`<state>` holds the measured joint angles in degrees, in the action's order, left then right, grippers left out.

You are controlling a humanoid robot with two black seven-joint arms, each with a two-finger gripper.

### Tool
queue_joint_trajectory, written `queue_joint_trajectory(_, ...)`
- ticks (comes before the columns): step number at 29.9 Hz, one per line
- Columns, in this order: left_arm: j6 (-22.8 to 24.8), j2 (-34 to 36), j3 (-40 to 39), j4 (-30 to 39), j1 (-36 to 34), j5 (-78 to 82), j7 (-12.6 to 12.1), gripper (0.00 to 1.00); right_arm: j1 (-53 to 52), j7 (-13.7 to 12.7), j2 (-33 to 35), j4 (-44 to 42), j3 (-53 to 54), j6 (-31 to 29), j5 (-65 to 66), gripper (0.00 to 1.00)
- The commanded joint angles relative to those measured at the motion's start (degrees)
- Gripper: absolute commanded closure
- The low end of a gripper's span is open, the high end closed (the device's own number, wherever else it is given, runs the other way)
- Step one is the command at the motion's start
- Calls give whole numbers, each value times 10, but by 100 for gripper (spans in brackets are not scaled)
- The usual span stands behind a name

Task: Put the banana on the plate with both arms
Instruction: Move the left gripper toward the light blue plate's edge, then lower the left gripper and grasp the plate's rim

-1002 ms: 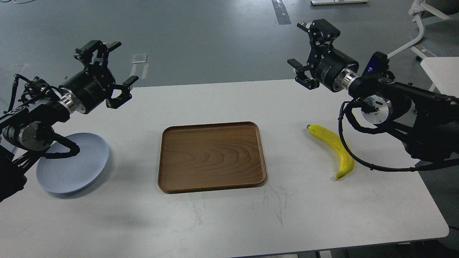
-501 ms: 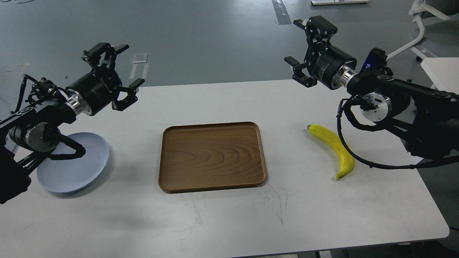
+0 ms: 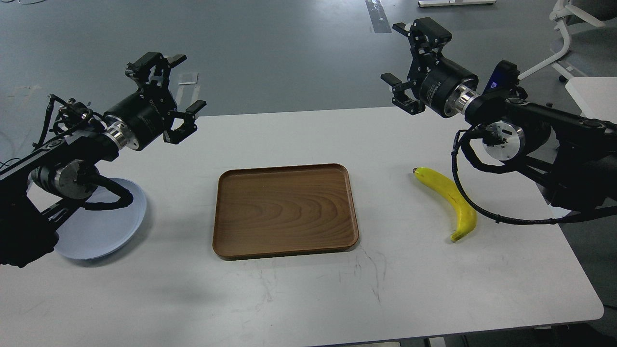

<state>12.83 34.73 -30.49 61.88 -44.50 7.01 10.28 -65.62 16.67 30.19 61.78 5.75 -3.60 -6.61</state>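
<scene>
Head view: we are holding our right gripper [image 3: 412,67] and left gripper [image 3: 176,99] aloft, jaws apart, empty. We are judging the reach just starting; the banana [image 3: 448,200] lies below the right gripper, the plate [image 3: 123,226] below the left.

Both arms raised, left hand [image 3: 173,91] and right hand [image 3: 407,58] spread wide.
</scene>
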Motion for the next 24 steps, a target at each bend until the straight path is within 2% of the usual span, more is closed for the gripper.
queue_joint_trajectory(1,-1,-5,0,0,1,10,4,2,3,-1,-1,0,0,0,0,0)
queue_joint_trajectory(6,-20,0,0,3,1,60,11,2,5,-1,-1,1,0,0,0,0)
queue_joint_trajectory(8,-69,3,-2,4,-2,159,22,2,6,-1,0,1,-1,0,0,0)
queue_joint_trajectory(10,-140,12,0,21,-9,318,25,2,6,-1,0,0,-1,1,0,0)
queue_joint_trajectory(12,-160,24,0,37,-7,398,25,2,7,-1,-1,0,-1,1,0,0)
queue_joint_trajectory(15,-161,42,2,39,0,450,29,2,7,-1,-2,0,-1,1,0,0)
queue_joint_trajectory(17,-164,62,14,36,1,485,47,2,8,-1,-2,0,-1,1,0,0)
queue_joint_trajectory(18,-175,80,30,36,3,524,71,2,9,-1,-1,0,-1,1,0,0)
queue_joint_trajectory(20,-201,98,49,36,5,571,95,2,10,-1,-1,0,-1,1,1,0)
queue_joint_trajectory(21,-242,115,70,35,6,614,110,2,11,-1,-1,0,-1,1,1,0)
queue_joint_trajectory(22,-283,126,99,32,6,644,112,2,13,-1,-1,0,-1,1,2,0)
queue_joint_trajectory(24,-328,140,160,22,8,669,113,2,13,-1,-1,0,-1,1,3,0)
